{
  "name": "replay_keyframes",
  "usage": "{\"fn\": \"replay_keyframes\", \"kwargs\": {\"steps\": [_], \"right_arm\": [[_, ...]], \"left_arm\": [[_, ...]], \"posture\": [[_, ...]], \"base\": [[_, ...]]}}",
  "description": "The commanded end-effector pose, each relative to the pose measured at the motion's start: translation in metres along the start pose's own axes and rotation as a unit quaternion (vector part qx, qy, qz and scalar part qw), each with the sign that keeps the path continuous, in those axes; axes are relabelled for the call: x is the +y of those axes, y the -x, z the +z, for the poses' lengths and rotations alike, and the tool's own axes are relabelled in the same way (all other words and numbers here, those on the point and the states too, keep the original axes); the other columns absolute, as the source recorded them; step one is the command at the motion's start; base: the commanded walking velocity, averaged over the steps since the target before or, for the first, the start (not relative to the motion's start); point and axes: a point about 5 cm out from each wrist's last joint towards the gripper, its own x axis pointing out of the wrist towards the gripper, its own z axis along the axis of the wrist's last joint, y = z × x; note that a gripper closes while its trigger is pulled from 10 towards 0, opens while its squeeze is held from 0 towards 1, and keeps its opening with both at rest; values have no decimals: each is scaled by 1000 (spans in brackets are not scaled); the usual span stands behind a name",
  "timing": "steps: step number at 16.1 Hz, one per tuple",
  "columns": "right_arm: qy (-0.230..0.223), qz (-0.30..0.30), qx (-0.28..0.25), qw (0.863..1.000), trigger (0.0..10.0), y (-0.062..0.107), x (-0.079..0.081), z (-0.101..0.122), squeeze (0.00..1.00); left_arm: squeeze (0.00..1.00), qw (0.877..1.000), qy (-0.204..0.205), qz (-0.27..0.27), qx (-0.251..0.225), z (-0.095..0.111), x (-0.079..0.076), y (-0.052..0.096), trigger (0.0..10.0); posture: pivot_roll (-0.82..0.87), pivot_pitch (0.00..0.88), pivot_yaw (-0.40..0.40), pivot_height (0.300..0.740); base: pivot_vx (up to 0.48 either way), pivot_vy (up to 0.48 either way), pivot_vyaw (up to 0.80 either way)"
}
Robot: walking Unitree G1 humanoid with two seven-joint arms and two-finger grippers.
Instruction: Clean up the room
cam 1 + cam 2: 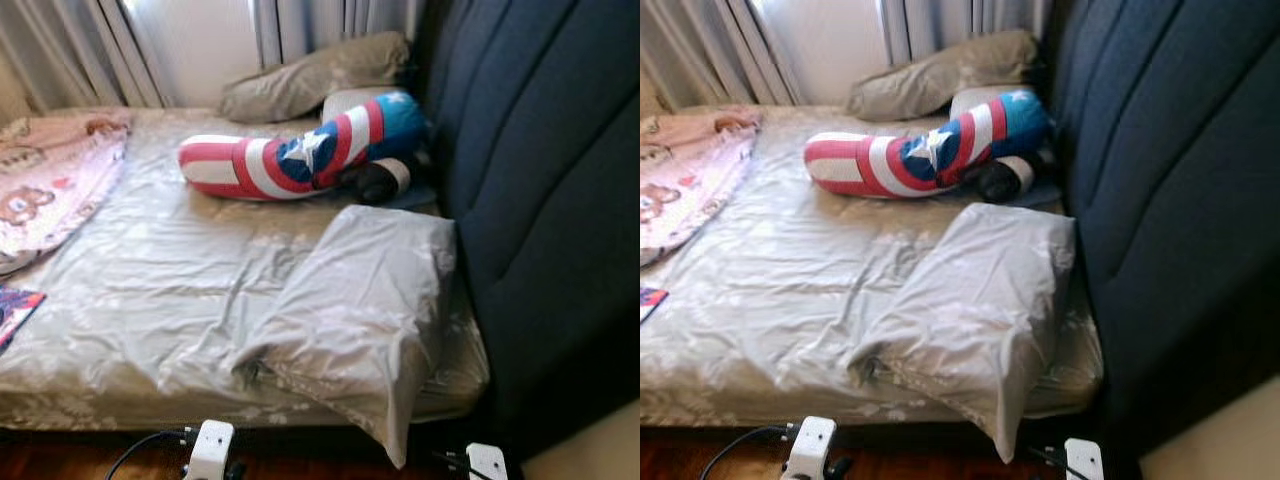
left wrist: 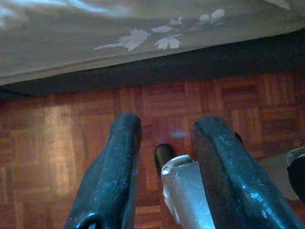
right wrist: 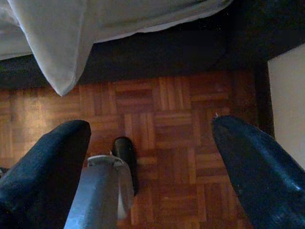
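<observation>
**Grey satin bed, three pillows, both grippers low and empty**

Grey satin sheet (image 1: 150,270) covers the bed, and on it we count three pillows. One grey pillow (image 1: 360,300) lies at the near edge by the dark blue headboard (image 1: 540,200), its corner hanging past the mattress edge. One long red, white and blue bolster (image 1: 300,155) lies across the head end, touching a small dark object we cannot identify. One beige pillow (image 1: 310,80) sits in the far corner under the curtains (image 1: 90,50). We see one pink blanket (image 1: 50,180) at the bed's left edge.

Our left gripper (image 2: 164,157) hangs over the parquet floor (image 2: 62,138) beside the bed's edge, fingers slightly parted, holding nothing. Our right gripper (image 3: 152,157) is spread wide, touching nothing, just below the overhanging pillow corner. Bare sheet lies open across the bed's middle.
</observation>
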Motion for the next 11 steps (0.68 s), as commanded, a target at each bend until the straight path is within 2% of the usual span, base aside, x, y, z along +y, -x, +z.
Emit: {"fn": "replay_keyframes", "kwargs": {"steps": [1,6,9,11], "right_arm": [[-5,3,0,1000,10000,0,2,-1,0],[-3,3,1,1000,10000,0,3,-1,0],[-2,3,0,1000,10000,0,2,0,0],[-2,3,0,1000,10000,0,2,0,0]], "left_arm": [[0,1000,8,5,8,-5,2,1,10000],[0,1000,27,14,2,-4,4,1,10000],[0,1000,23,15,7,-4,3,1,10000],[0,1000,17,13,6,-4,3,1,10000]], "posture": [[4,0,11,740],[8,0,9,740],[8,0,7,740],[7,0,6,740]], "base": [[0,0,0],[0,0,0],[0,435,0],[0,0,0]]}}
